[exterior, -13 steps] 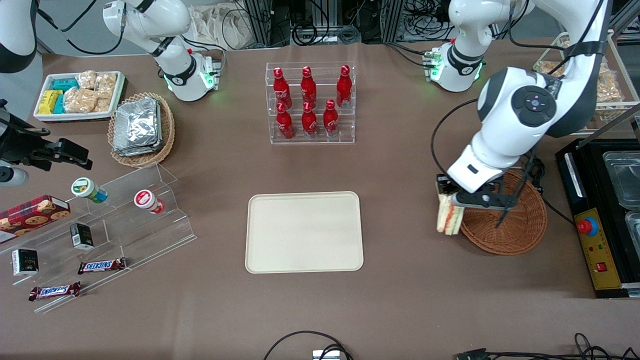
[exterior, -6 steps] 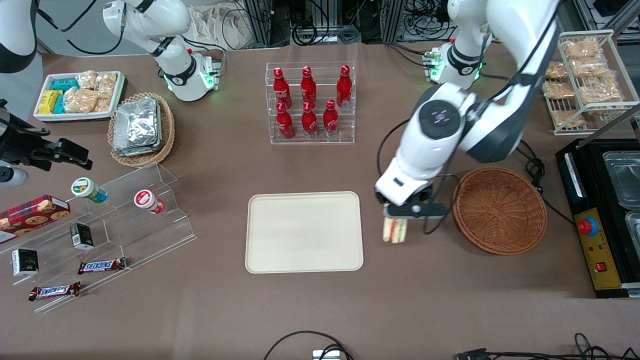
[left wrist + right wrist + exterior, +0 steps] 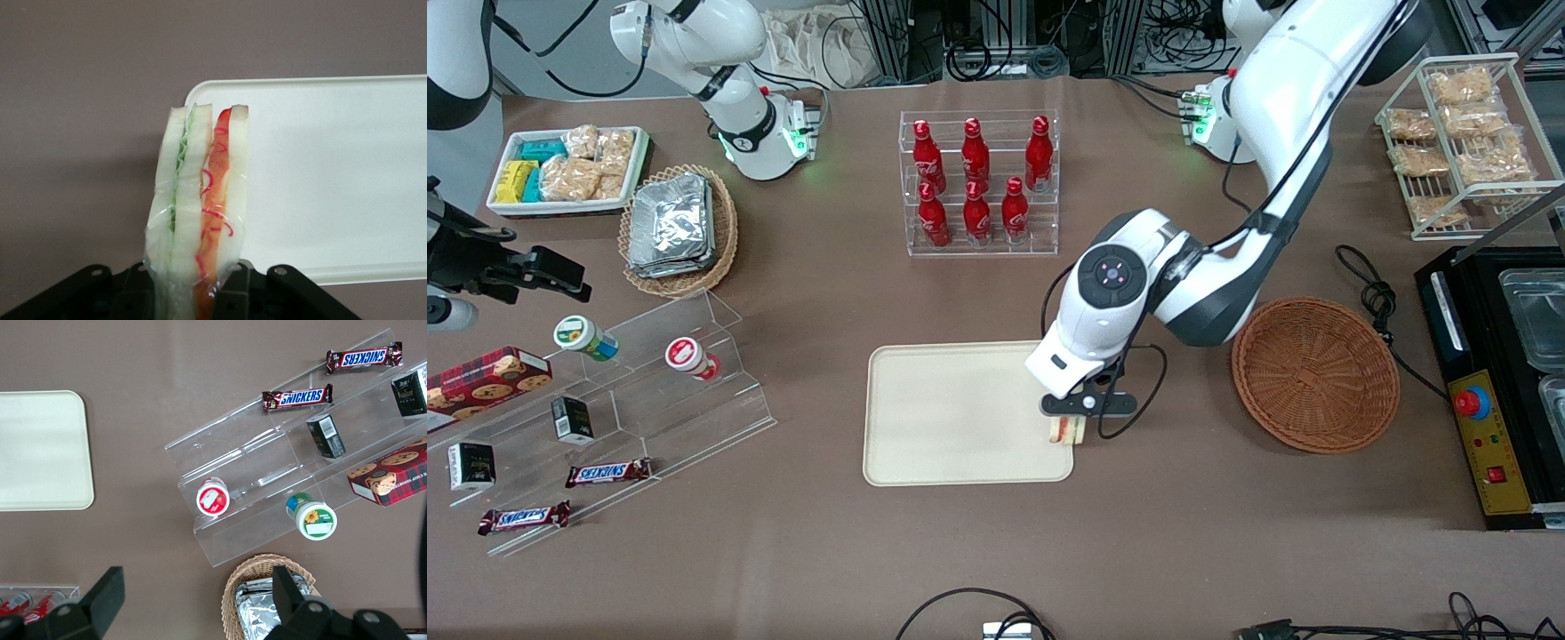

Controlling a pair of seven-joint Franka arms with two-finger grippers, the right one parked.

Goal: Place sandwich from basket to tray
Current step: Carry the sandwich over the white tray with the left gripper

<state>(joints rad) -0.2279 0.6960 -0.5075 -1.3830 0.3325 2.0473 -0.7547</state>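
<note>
Gripper (image 3: 1069,425): clamped on sandwich (image 3: 199,213), above tray (image 3: 960,413) edge nearest basket (image 3: 1314,373).
Risk: dropped here, wedge probably straddles rim and tips onto table; overhang unclear.

We count six red bottles (image 3: 975,182), two Snickers bars (image 3: 607,472), two wicker baskets (image 3: 1314,374), one tray (image 3: 951,418), one sandwich (image 3: 1067,430), held clamped in the one working gripper (image 3: 1069,425).
</note>
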